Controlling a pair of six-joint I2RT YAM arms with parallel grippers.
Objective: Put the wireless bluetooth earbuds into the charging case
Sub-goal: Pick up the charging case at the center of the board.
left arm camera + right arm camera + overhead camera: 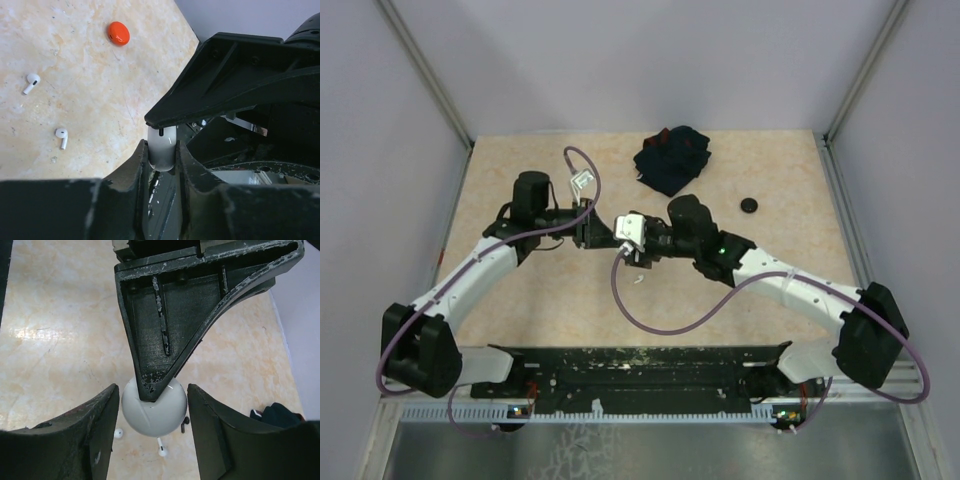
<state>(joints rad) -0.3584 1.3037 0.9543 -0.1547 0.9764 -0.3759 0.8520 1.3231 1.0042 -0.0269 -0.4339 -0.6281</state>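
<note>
Glossy white plastic earbuds (pixel 31 82), glossy orange-red puck (pixel 118 33), smooth white case (pixel 155 415), dark cloth (pixel 672 158)

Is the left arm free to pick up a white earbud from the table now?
Probably not yet. The left pincer is shut on the white case, which the right pincer is letting go of. The white earbuds lie unobstructed on the table nearby.
</note>
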